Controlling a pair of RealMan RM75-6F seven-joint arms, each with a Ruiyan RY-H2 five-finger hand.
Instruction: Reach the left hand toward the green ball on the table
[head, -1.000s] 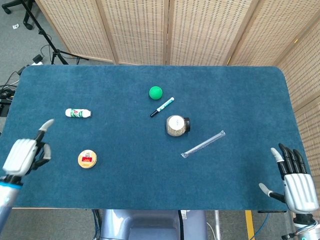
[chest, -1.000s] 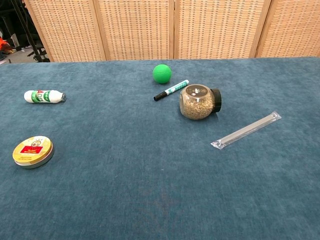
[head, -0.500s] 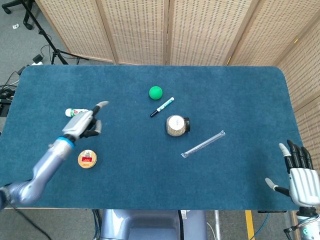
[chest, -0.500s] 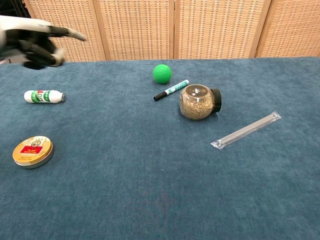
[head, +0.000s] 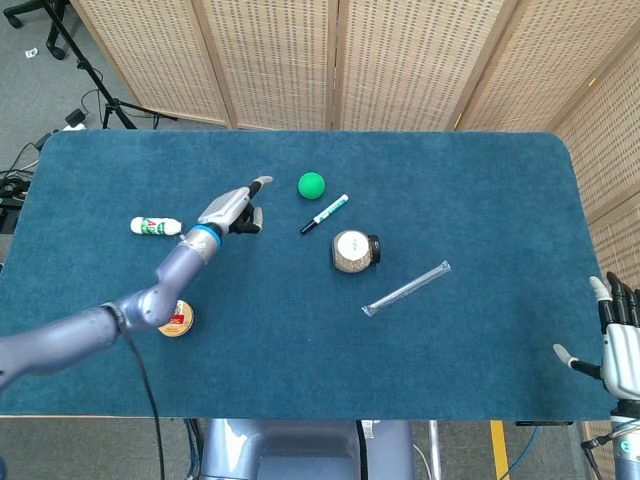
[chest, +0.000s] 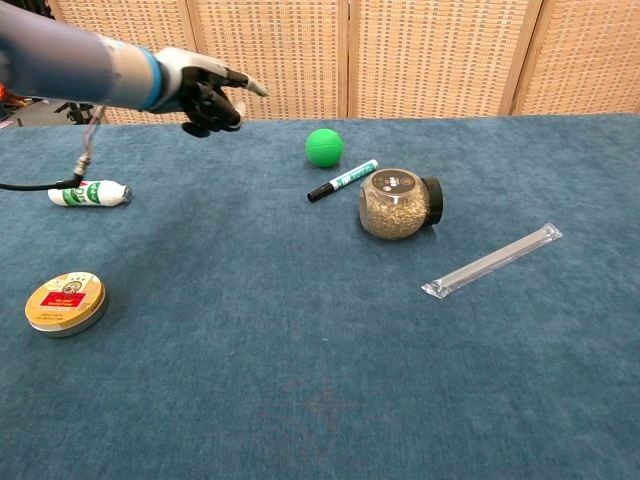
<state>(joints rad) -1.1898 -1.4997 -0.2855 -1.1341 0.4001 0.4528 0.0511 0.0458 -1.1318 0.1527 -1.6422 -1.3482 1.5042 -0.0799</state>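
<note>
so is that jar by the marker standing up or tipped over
Tipped over. The jar lies on its side on the table, black lid pointing sideways, right of the marker.

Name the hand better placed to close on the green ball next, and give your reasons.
Left. The left hand is out over the table just beside the green ball, holding nothing, one finger pointing at it. The right hand sits at the table's near right corner, with the jar and marker in between.

blue table (head: 480, 160), green ball (head: 311, 184), marker (head: 324, 214), jar (head: 355, 250), tin (chest: 66, 303), bottle (chest: 89, 192), perhaps a wrapped straw (head: 406, 289)
</note>
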